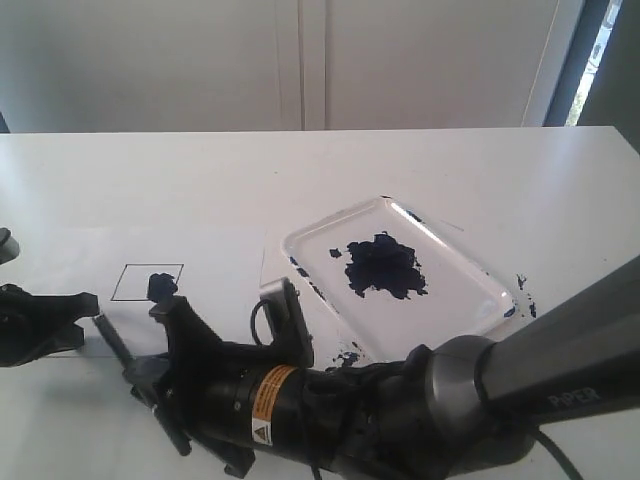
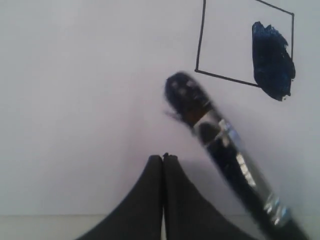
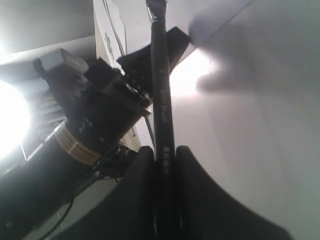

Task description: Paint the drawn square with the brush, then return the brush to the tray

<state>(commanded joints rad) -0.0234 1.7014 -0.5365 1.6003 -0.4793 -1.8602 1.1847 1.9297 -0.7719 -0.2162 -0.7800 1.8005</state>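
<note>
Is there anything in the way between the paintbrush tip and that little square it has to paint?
Nothing visible does. The brush, held by the right gripper, has its tip just outside a corner of the drawn square, with only bare paper between. The shut left gripper sits close by, not between them.

White table [image 1: 300, 170]; pale panelled wall [image 1: 200, 60] behind; dark-framed window [image 1: 605, 45] far right, daylight showing.
</note>
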